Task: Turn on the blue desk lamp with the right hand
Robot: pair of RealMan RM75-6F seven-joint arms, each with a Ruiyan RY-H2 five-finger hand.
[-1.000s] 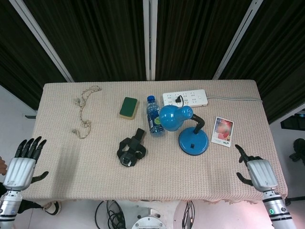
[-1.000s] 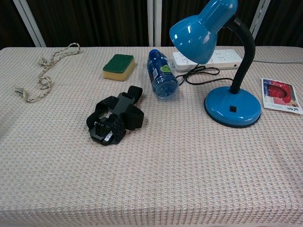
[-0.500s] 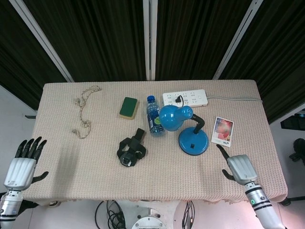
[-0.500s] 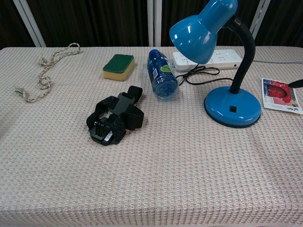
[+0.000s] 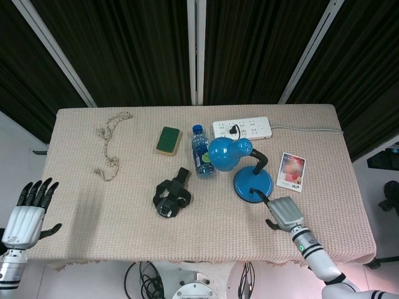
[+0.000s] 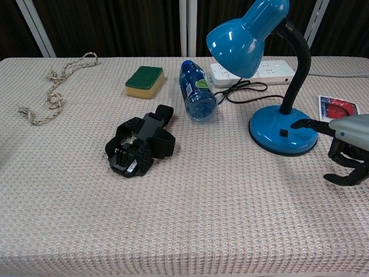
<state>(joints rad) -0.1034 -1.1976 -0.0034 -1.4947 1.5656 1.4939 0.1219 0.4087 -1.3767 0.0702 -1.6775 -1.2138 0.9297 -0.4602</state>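
Note:
The blue desk lamp stands right of centre, its round base [image 5: 254, 185] [image 6: 283, 134] carrying a small black switch [image 6: 283, 133] and its shade [image 5: 223, 154] [image 6: 247, 37] leaning left on a black gooseneck. My right hand [image 5: 283, 213] [image 6: 349, 144] is down at table height just front-right of the base. One finger [image 6: 302, 123] reaches over the base's right rim, short of the switch, while the others curl in; it holds nothing. Off the table's front-left corner, my left hand [image 5: 28, 212] shows in the head view only, with its fingers spread and nothing in them.
A blue water bottle [image 5: 202, 152] [image 6: 198, 95] lies left of the lamp, and a white power strip [image 5: 243, 129] with the lamp's cord sits behind it. A photo card [image 5: 291, 171], green sponge [image 5: 168, 139], black strap mount [image 5: 171, 194] and rope [image 5: 109, 146] also lie on the table.
My right hand has moved left from the table's right front edge to the lamp base, one finger now stretched over the rim. The left hand has hardly moved.

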